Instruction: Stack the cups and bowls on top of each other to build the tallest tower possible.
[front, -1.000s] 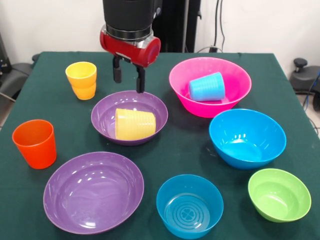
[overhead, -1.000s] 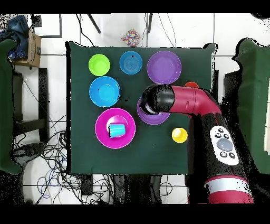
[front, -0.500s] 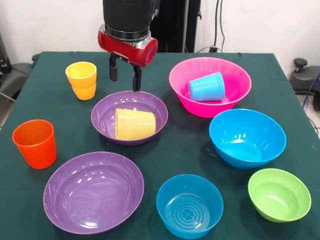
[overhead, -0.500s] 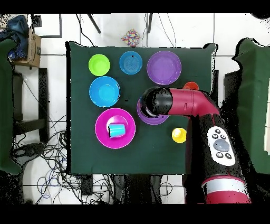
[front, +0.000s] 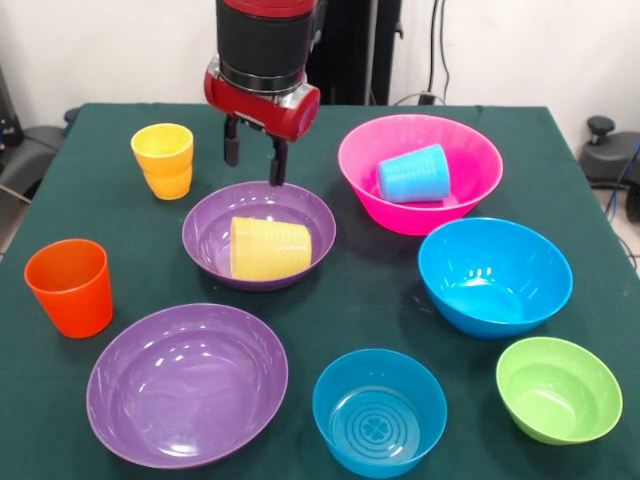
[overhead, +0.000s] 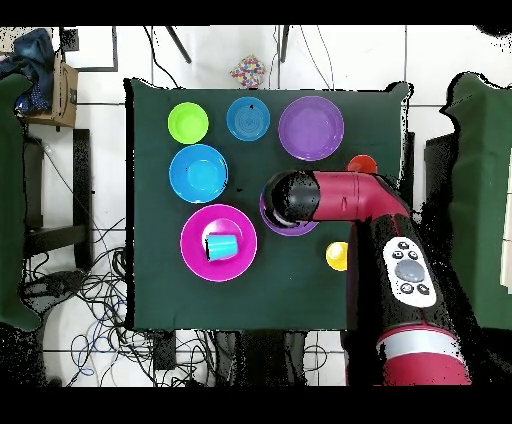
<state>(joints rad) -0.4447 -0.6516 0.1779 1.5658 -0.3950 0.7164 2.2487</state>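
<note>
The tool (front: 257, 159) hung with its two fingers apart and empty above the middle of the nearer-centre purple bowl (front: 205, 243), tips well above it and not touching it as far as the front view showed. The pale yellow ribbed cup (front: 270, 248) lay on its side inside this bowl, about straight below the tool. Its long axis ran roughly along the tabletop's width, its open mouth apparently toward the left edge in the front view. Any grasp, in my judgement, would call for the tool to descend almost straight down, fingers straddling the ribbed wall across its axis; a round cup lying in a curved bowl could roll away.

The pink bowl (front: 362, 165) near the far right corner held the light blue cup (front: 412, 174), also on its side. The second purple bowl (front: 130, 400) at the near left, the big blue bowl (front: 460, 290) at the right edge, the small blue bowl (front: 340, 420) at the near edge and the green bowl (front: 530, 410) at the near right corner were all empty. Two amber cups (front: 163, 159) stood nested upright toward the far left corner; the orange cup (front: 69, 285) stood upright at the left edge. No tower had begun beyond that nested pair.

In the overhead view the arm (overhead: 345, 195) covered most of the bowl holding the ribbed cup.
</note>
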